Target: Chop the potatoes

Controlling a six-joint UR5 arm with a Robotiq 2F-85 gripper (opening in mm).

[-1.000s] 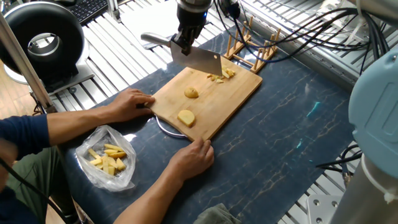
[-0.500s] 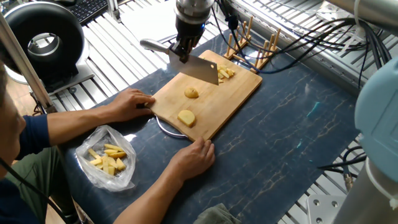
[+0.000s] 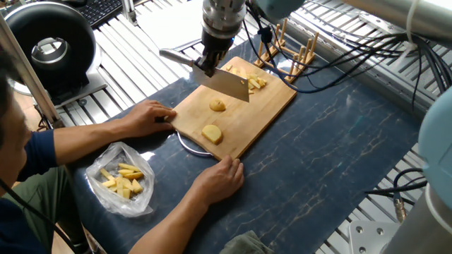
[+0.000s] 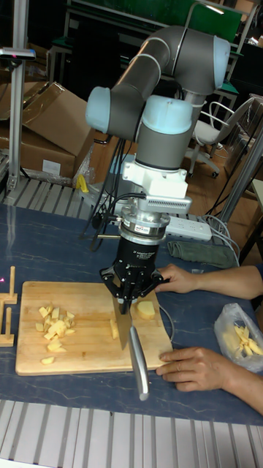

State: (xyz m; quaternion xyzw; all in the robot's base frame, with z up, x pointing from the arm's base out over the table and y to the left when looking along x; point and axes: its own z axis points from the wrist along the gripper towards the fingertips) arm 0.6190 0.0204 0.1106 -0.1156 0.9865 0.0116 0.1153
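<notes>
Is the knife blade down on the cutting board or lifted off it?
Lifted. The gripper holds the knife with its blade hanging clear above the cutting board and the potatoes.

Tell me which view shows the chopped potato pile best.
The tall fixed view: the chopped potato pile lies fully exposed on the cutting board. In the fixed view, the cleaver partly covers the pile.

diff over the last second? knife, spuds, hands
The gripper kept its hold on the cleaver, lowering it and shifting toward the two whole potato pieces. Those pieces, the cutting board, both hands and the bag stayed put.
</notes>
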